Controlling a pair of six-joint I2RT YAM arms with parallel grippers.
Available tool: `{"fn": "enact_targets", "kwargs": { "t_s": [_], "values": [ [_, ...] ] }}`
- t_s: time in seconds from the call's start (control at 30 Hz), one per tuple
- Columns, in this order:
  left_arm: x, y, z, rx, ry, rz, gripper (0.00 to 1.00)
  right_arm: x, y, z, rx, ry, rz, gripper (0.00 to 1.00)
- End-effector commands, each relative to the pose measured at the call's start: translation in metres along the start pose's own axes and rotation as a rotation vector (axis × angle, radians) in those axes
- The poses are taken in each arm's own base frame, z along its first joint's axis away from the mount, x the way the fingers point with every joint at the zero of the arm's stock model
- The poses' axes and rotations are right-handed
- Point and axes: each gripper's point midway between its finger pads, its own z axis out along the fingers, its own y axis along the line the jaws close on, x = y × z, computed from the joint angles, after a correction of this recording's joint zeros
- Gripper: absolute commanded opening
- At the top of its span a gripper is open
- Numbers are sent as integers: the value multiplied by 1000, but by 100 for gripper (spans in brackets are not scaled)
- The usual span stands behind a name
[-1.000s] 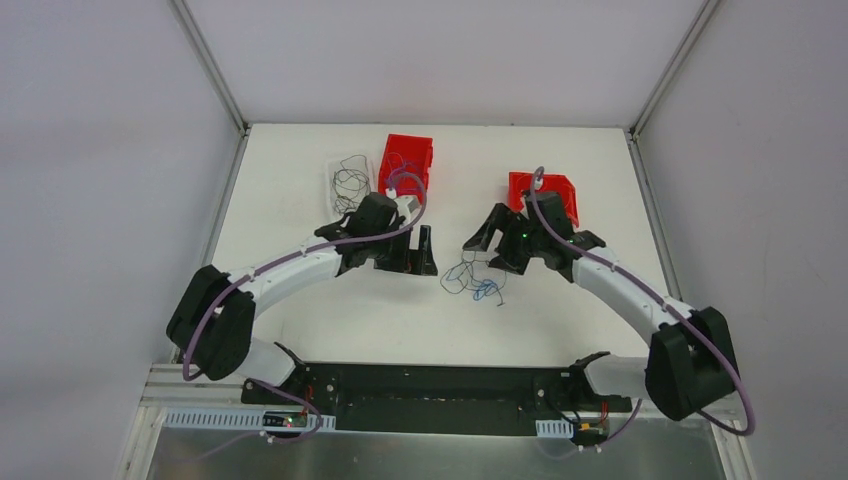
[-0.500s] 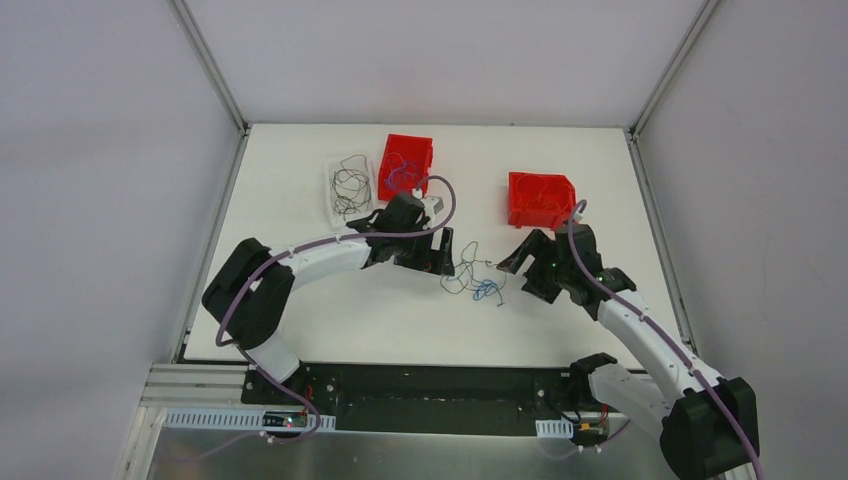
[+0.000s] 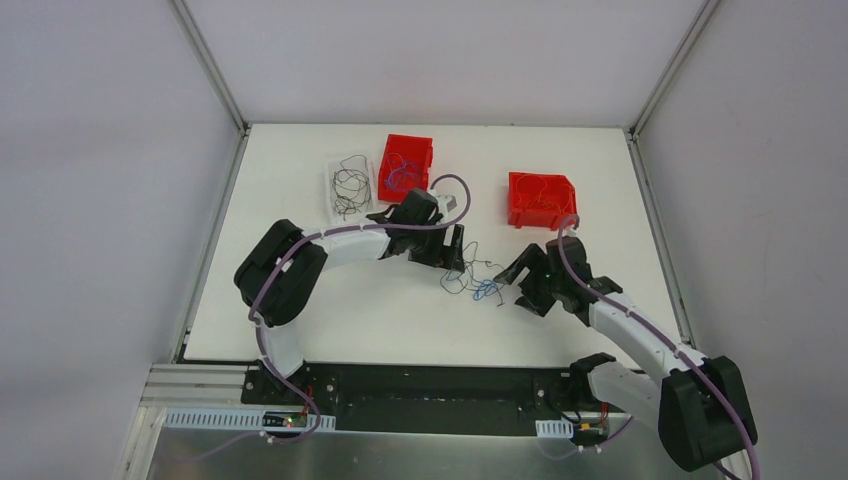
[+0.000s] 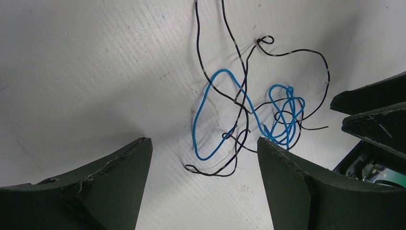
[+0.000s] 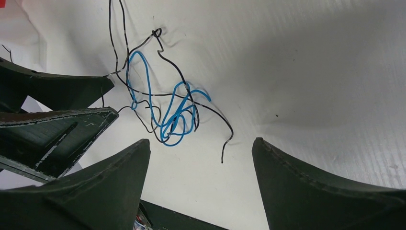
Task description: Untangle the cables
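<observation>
Blue and black cables [image 3: 474, 279] lie tangled on the surface [image 3: 330, 310]
My left hand [image 4: 202, 143] and right hand [image 5: 200, 141] flank them; both are spread, pinching nothing

The tabletop [image 4: 86, 62] is a matt white sheet, finely ribbed and faintly scuffed. The cables [image 4: 239, 115] are smooth, slightly glossy plastic-coated wires. The left gripper [image 4: 201, 143] and right gripper [image 5: 201, 141] have matt black plastic fingers, scratched pale along the edges. The red bins [image 3: 422, 150] near the tabletop's far edge look like smooth plastic.
</observation>
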Motion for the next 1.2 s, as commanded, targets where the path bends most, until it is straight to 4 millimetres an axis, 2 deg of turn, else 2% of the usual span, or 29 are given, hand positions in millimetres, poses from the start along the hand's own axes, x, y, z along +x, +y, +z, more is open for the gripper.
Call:
{"fn": "enact_targets", "kwargs": {
  "t_s": [0.0, 0.23, 0.4, 0.53, 0.57, 0.7, 0.83, 0.87, 1.03, 1.17],
  "values": [
    [-15, -21, 3, 71, -26, 25, 82, -5, -1, 6, 17, -32, 24, 81],
    [-16, -21, 8, 69, -21, 14, 81, -14, -9, 11, 67, -77, 35, 77],
    [-17, -22, 13, 77, -11, 1, 74, -17, -2, 18, 69, -61, 34, 67],
    [-16, -23, 12, 80, -7, -3, 69, -11, 12, 20, 10, -12, 18, 59],
    [-15, -23, 10, 79, -8, -1, 66, -10, 14, 20, -4, -5, 8, 59],
    [-13, -25, 4, 87, -1, 7, 40, -10, 18, 17, -11, -1, -50, 58],
    [-10, -26, -3, 83, 18, 16, 6, -13, 22, 13, 1, -3, -106, 55],
    [-11, -27, -8, 79, 16, 21, 0, -14, 24, 10, -3, 0, -129, 55],
    [-27, -42, -34, 91, -31, 55, 0, -19, 38, -10, -19, -32, -242, 56],
    [-37, -59, -51, 135, -50, 68, 0, -14, 53, -22, -51, -10, -273, 56]
  ]
}}
